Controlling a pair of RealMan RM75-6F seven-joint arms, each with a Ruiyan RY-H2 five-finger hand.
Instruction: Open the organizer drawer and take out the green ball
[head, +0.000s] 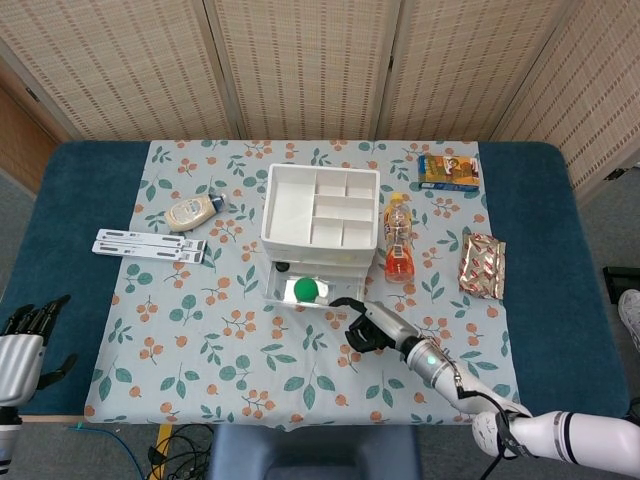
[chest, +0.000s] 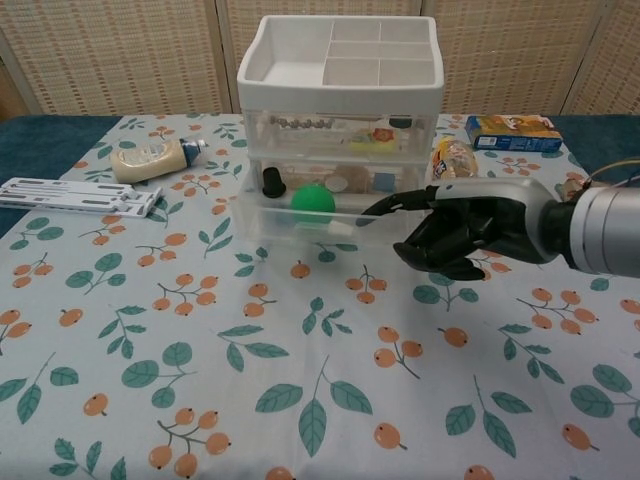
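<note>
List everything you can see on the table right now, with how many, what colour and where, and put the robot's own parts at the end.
organizer: one, white with clear drawers, table centre; lower drawer pulled out.
green ball: one, green, in the open drawer.
black item: one, in the same drawer, left of the ball.
squeeze bottle: one, cream, left of the organizer.
white strips: two, lying side by side at the left.
drink bottle: one, orange, lying right of the organizer.
box: one, blue and yellow, far right.
snack packet: one, red and silver, right.
tablecloth: one, pale floral.
right robot hand: black, one finger at the drawer front.
left robot hand: silver and black, at the near left edge.
</note>
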